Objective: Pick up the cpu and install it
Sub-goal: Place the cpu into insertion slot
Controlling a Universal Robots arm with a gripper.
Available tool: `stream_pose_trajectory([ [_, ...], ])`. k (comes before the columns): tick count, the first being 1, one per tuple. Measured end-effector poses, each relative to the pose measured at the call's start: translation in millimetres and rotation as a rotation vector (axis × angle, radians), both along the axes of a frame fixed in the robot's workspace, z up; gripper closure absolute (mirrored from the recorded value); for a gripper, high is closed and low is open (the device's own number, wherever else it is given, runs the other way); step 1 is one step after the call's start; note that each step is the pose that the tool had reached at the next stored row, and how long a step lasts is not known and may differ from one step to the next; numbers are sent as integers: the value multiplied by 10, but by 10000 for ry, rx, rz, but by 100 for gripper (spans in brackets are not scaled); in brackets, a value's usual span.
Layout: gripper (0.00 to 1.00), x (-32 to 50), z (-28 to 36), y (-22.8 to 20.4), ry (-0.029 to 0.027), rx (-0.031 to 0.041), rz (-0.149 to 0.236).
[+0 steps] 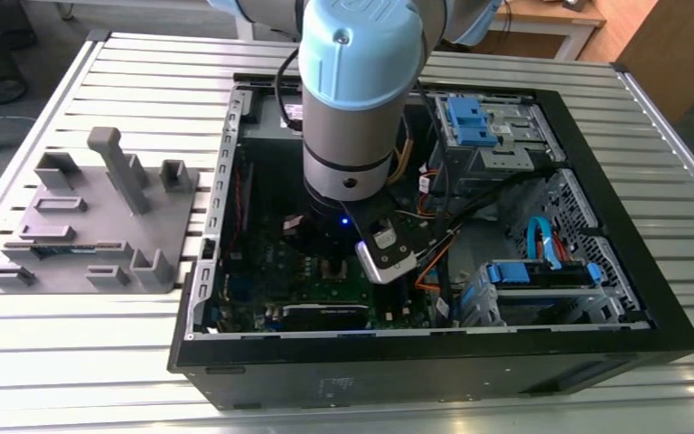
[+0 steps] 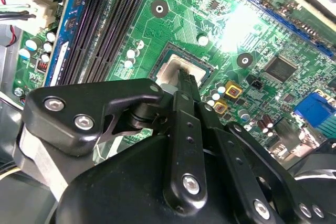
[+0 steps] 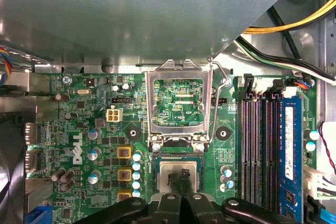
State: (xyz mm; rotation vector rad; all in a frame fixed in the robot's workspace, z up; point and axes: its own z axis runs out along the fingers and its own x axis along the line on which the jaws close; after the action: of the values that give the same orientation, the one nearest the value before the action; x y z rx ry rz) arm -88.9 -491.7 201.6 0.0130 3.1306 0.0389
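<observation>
The cpu (image 3: 166, 170), a small silvery square, lies flat in the socket on the green motherboard (image 3: 94, 129); the second wrist view also shows the cpu (image 2: 167, 72). My gripper (image 3: 179, 178) stands right over its middle with the black fingers together, shut and with nothing between them. I cannot tell whether the tips touch the chip. From the second wrist view, the gripper (image 2: 184, 80) covers part of the chip's top. The socket's metal retention frame (image 3: 178, 103) is flipped up and open beside the cpu. In the exterior view the arm (image 1: 347, 136) reaches down into the open computer case (image 1: 444, 348).
Black memory slots (image 3: 257, 145) and a blue-edged slot (image 3: 291, 156) run beside the socket. Yellow and black cables (image 3: 286, 30) hang near a grey metal panel (image 3: 131, 14). Blue drive brackets (image 1: 473, 122) sit inside the case. A grey parts fixture (image 1: 82, 226) rests on the slatted table at the exterior view's left.
</observation>
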Motion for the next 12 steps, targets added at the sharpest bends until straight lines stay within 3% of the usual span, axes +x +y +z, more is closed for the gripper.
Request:
stream_pose_trajectory([
  [12,89,-11,-65,1,-9,2,0],
])
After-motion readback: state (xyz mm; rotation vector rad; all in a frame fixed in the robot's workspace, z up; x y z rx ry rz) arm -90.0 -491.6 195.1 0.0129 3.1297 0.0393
